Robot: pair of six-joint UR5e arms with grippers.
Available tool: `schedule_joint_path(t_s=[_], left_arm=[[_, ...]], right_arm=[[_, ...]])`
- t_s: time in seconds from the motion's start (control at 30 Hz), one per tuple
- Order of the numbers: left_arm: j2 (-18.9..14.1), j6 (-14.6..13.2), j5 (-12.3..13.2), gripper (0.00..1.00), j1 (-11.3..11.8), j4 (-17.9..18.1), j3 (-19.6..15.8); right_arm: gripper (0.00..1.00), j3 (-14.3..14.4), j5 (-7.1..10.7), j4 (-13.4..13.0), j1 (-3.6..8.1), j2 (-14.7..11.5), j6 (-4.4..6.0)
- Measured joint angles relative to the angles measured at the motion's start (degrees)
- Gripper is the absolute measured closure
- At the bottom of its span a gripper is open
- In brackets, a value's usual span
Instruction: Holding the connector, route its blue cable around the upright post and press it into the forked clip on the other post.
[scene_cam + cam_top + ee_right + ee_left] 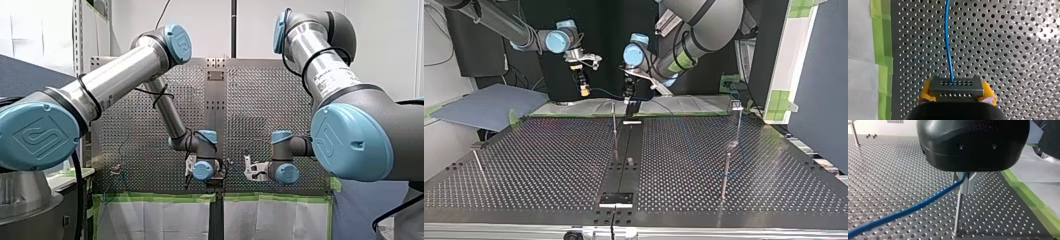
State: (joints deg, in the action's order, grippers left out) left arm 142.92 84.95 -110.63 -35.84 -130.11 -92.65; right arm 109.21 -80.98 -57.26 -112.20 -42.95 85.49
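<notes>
1. My right gripper is clamped on the connector, with its yellow pads on the two ends. The blue cable leaves the connector's face and runs straight ahead over the perforated table.
2. My left gripper takes the cable up between its metal fingers, which stand close together. I judge them closed on it, so the cable spans gripper to gripper with a slight sag.
3. In the top view that span lies along the table's far edge, crosswise to the upright middle post. The post stands between my two grippers, just beside the left one.
4. The post at the top view's right has a small bright head, which I take for the forked clip, though I cannot make out the fork. It is well apart, on my left arm's side, so my left gripper is nearer. The connector end must come round the middle post before the cable goes that way.
</notes>
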Motion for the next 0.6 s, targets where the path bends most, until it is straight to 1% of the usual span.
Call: schedule_joint_path(t_s=[0.2,0.3,0.4,0.6], left_arm=[[0.01,0.83,-0.04,1.00,0.28,0.03,0.23],[0.02,1.07,-0.05,1.00,0.60,-0.03,0.23],[0.02,1.15,0.04,1.00,0.84,-0.06,0.24],[0.02,2.00,1.05,1.00,1.10,-0.30,0.23]], right_arm=[[1.00,-0.98,0.04,0.36,0.49,0.00,-0.04],[1.00,-1.70,0.07,1.15,0.60,0.00,-0.13],[1.00,-2.30,0.06,2.19,0.67,0.00,-0.43],[1.00,-3.03,0.05,3.43,0.76,0.00,-0.61]])
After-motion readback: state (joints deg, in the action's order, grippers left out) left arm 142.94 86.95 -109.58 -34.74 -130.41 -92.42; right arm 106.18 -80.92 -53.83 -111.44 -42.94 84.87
